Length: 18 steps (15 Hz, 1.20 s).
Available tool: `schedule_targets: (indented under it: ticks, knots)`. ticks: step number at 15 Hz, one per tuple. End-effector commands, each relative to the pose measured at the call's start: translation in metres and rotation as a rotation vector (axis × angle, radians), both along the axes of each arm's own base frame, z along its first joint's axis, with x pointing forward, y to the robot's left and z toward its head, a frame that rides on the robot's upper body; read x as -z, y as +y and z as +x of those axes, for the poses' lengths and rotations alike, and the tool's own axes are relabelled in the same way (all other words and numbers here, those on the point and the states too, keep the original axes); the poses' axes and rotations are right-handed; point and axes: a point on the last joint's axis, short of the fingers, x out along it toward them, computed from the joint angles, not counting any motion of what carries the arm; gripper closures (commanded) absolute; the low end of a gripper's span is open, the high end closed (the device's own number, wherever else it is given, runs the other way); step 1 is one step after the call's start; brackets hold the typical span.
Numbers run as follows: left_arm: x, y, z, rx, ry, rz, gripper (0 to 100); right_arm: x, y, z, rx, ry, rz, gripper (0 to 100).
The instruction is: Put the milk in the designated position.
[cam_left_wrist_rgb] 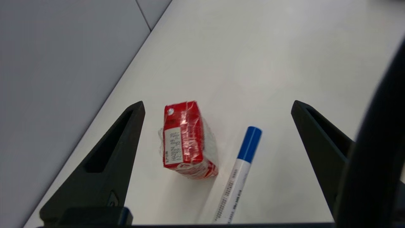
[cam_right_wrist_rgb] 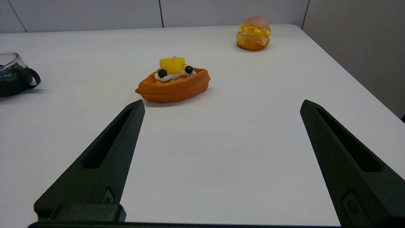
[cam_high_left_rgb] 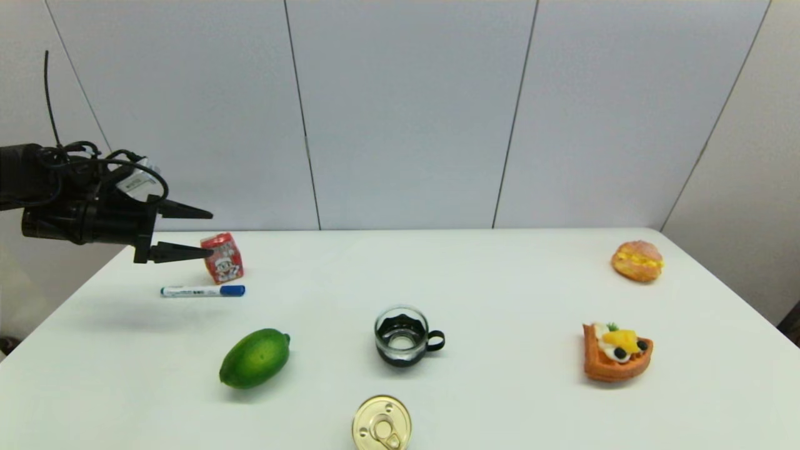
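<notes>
Bright, even overhead light on my white counter [cam_high_left_rgb: 487, 294]. Shadows soft, short, tucked under lime [cam_high_left_rgb: 255, 357] and waffle [cam_right_wrist_rgb: 173, 83]. Faint broad shadow beneath my left arm. Glare on milk [cam_left_wrist_rgb: 186, 141] wrapper. Dark blurred cable [cam_left_wrist_rgb: 373, 152] crosses left wrist view. Head view slightly soft.

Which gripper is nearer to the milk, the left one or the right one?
Left. The left gripper hangs open just above the milk, not touching it. The right gripper is open far across the table, near the waffle.
</notes>
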Motion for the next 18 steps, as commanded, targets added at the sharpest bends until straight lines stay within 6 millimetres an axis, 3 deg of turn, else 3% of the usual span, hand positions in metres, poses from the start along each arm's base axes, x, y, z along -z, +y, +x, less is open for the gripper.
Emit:
schedule_targets:
  ticks: [1, 3, 5, 7, 10, 12, 15, 18]
  knots:
    - [-0.051, -0.013, -0.036, 0.008, -0.049, 0.012, 0, 0.000, 0.000, 0.000, 0.000, 0.000, 0.000, 0]
    - [-0.070, -0.029, -0.063, 0.026, -0.046, 0.012, 0, 0.000, 0.000, 0.000, 0.000, 0.000, 0.000, 0]
    - [-0.086, -0.050, -0.104, 0.039, -0.030, 0.004, 0, 0.000, 0.000, 0.000, 0.000, 0.000, 0.000, 0]
    - [-0.100, -0.081, -0.167, 0.030, 0.051, -0.031, 0, 0.000, 0.000, 0.000, 0.000, 0.000, 0.000, 0]
    - [-0.126, -0.101, -0.248, -0.120, 0.056, 0.038, 0, 0.000, 0.000, 0.000, 0.000, 0.000, 0.000, 0]
    - [-0.129, -0.112, -0.301, -0.219, 0.049, 0.027, 0, 0.000, 0.000, 0.000, 0.000, 0.000, 0.000, 0]
    - [-0.119, -0.125, -0.372, -0.465, 0.023, 0.029, 0, 0.000, 0.000, 0.000, 0.000, 0.000, 0.000, 0]
    - [-0.106, -0.124, -0.412, -0.668, -0.148, -0.041, 0, 0.000, 0.000, 0.000, 0.000, 0.000, 0.000, 0]
